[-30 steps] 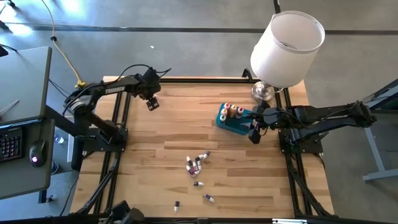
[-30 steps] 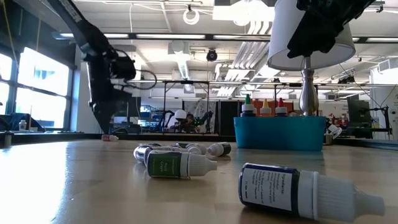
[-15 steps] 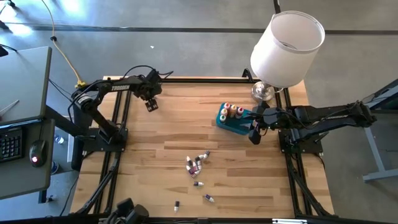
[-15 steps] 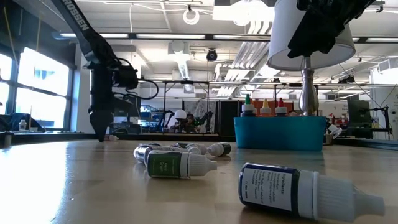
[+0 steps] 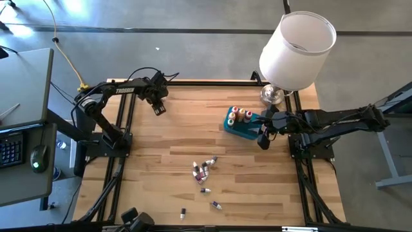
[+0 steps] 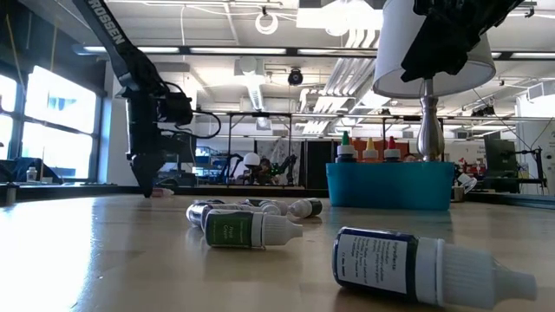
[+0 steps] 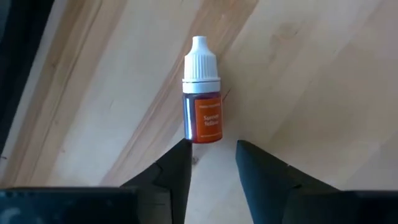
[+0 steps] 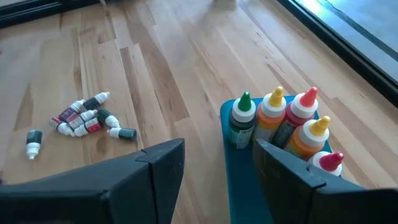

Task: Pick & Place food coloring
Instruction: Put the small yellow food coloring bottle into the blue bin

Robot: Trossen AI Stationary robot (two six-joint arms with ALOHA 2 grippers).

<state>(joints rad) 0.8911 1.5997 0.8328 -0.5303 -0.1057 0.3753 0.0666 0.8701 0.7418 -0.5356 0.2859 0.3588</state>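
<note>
**Left claw poised over a lone orange bottle**

Nearest the front edge of the tabletop (image 5: 161,167), two small dropper bottles (image 5: 183,211) lie apart from the rest. Farther in, a cluster of bottles (image 5: 203,169) lies on its side around the middle. Beyond that, to the right, the teal bin (image 5: 239,128) holds several upright bottles (image 8: 273,118), with the right claw (image 5: 262,140) hanging just beside the bin's near end, fingers parted and empty. At the far left, the left claw (image 7: 211,163) points down over an orange bottle (image 7: 201,99) lying flat, its fingers open at the bottle's base, gripping nothing. A lamp (image 5: 296,51) stands at the far right corner.
</note>
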